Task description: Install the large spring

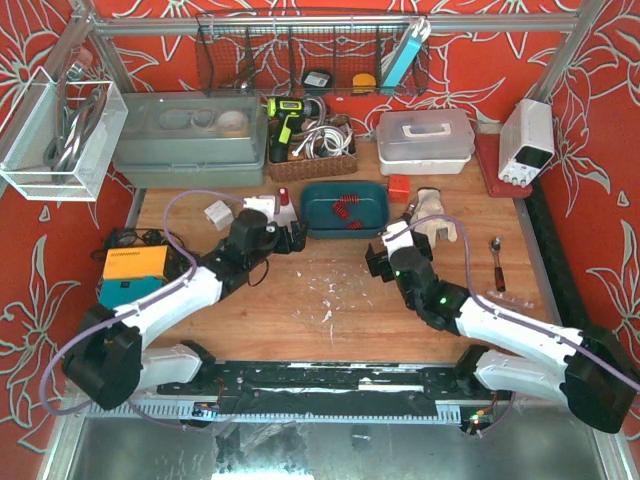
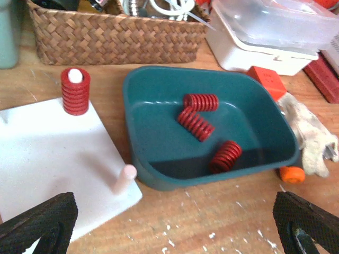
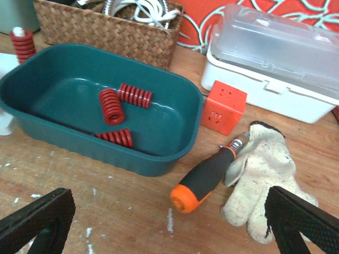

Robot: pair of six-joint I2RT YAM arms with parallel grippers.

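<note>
A teal tray (image 1: 322,222) holds three loose red springs (image 2: 195,123), also seen in the right wrist view (image 3: 111,106). Left of the tray lies a white base plate (image 2: 47,153). One red spring (image 2: 75,92) sits on its far peg, and its near peg (image 2: 125,179) is bare. My left gripper (image 1: 285,239) is open and empty, just in front of the plate and the tray's left end. My right gripper (image 1: 383,258) is open and empty, near the tray's right front corner. Both wrist views show the jaws spread wide with nothing between them.
An orange-and-black screwdriver (image 3: 209,174) and a cloth glove (image 3: 262,174) lie right of the tray, beside an orange cube (image 3: 223,107). A wicker basket (image 2: 116,37) and a white lidded box (image 3: 275,69) stand behind. A ratchet wrench lies at the right.
</note>
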